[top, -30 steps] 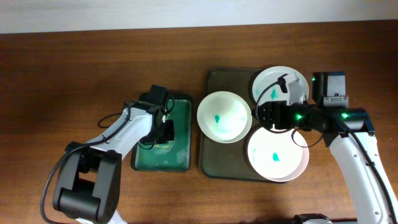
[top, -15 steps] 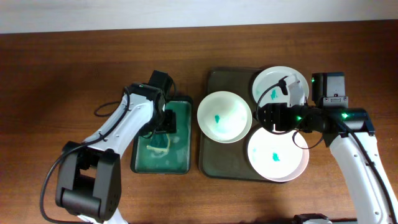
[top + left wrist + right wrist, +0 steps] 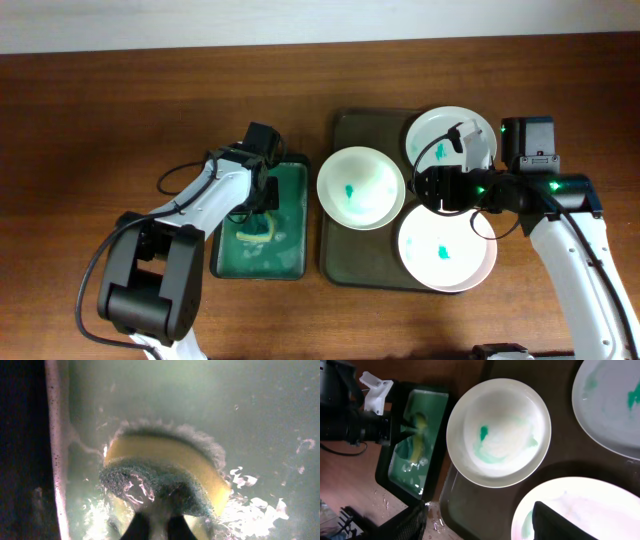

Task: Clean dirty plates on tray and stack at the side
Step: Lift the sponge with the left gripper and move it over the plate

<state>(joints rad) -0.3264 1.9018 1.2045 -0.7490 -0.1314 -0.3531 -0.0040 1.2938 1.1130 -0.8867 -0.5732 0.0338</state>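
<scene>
Three white plates smeared teal-green lie on the dark tray (image 3: 365, 262): one at the left (image 3: 361, 187), one at the back right (image 3: 450, 135), one at the front right (image 3: 446, 248). My left gripper (image 3: 260, 215) is down in the green tub (image 3: 288, 262). In the left wrist view the gripper (image 3: 156, 527) is shut on a yellow sponge (image 3: 165, 467) with a green scouring face, in foamy water. My right gripper (image 3: 480, 525) is open and empty, hovering above the tray (image 3: 475, 505) between the left plate (image 3: 498, 432) and the front plate (image 3: 575, 510).
The green tub stands on the wooden table left of the tray, close to its rim. It also shows in the right wrist view (image 3: 415, 442). The back right plate (image 3: 615, 405) overhangs the tray's far edge. A wall runs along the table's back.
My left gripper has shifted back and forth inside the tub, and the yellow sponge has come into sight under it. The right arm and the plates have not moved.
</scene>
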